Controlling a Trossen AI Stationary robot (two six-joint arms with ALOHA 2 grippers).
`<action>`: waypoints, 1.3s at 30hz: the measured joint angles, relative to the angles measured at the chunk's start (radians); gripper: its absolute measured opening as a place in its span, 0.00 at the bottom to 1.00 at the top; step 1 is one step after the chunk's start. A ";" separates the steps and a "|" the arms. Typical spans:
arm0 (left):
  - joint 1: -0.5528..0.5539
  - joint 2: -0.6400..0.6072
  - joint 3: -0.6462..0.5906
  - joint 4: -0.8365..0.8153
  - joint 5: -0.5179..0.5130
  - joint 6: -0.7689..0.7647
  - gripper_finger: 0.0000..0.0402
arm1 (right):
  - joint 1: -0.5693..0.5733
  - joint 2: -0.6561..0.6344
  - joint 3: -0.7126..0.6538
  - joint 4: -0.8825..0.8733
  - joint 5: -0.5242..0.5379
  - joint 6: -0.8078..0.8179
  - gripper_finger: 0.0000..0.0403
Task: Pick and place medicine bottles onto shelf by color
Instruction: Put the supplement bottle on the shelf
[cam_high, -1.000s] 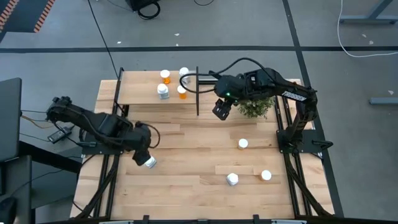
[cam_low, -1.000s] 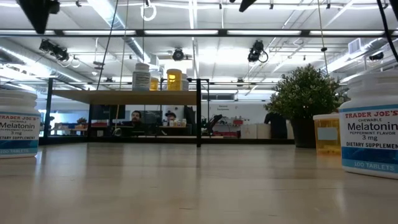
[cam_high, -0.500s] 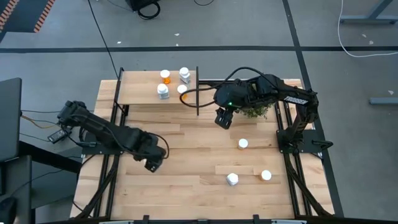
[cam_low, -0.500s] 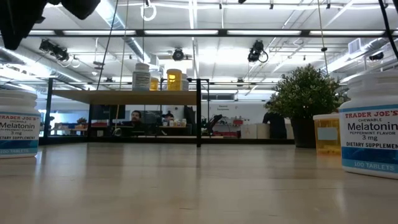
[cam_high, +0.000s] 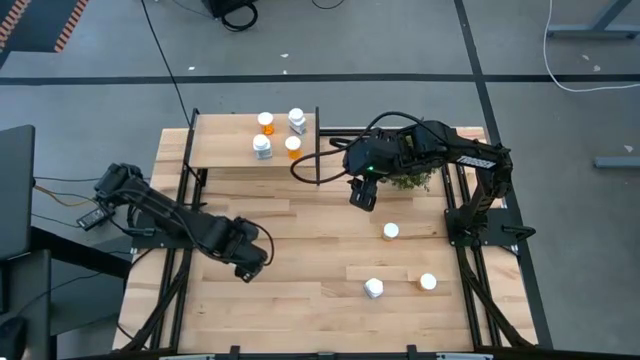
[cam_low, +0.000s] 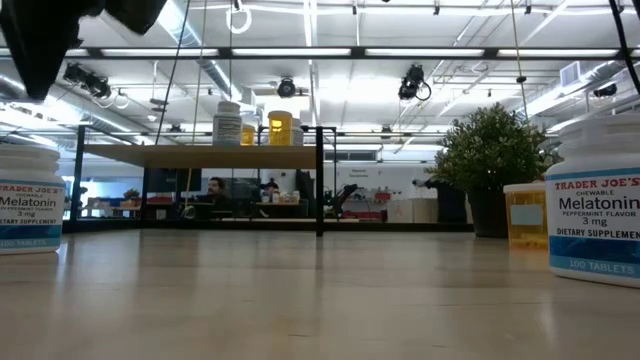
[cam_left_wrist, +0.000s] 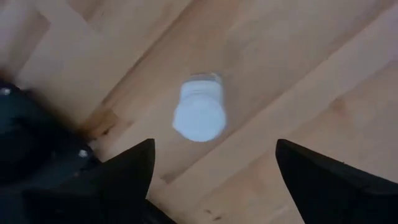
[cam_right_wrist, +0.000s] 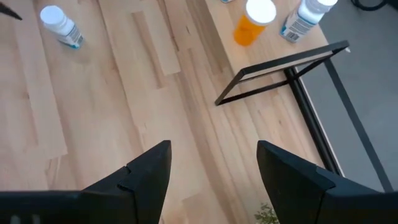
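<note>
1. My left gripper (cam_left_wrist: 211, 165) hangs over the small white-capped medicine bottle (cam_left_wrist: 199, 114), upright on the wooden tabletop (cam_high: 300, 290), cap pointing up between wide-spread jaws.
2. My right gripper (cam_high: 361, 193), also empty but only partly open, waits near the raised light-wood shelf (cam_high: 225, 150).

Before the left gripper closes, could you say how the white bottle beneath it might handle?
The white bottle looks upright, cap up, below the open left gripper; it seems rigid, probably light. Its round smooth side may slip; an off-centre squeeze could tip it. The right gripper hangs near the shelf.
</note>
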 joint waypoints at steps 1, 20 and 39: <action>-0.005 -0.009 -0.033 0.040 0.008 0.000 0.83 | 0.000 0.000 0.000 0.000 0.000 -0.002 0.61; 0.079 -0.055 -0.224 0.212 0.060 0.121 0.78 | -0.010 0.000 0.000 0.000 0.017 -0.036 0.61; 0.104 -0.053 -0.293 0.280 0.089 0.129 0.75 | -0.033 0.000 0.000 0.000 0.015 -0.038 0.61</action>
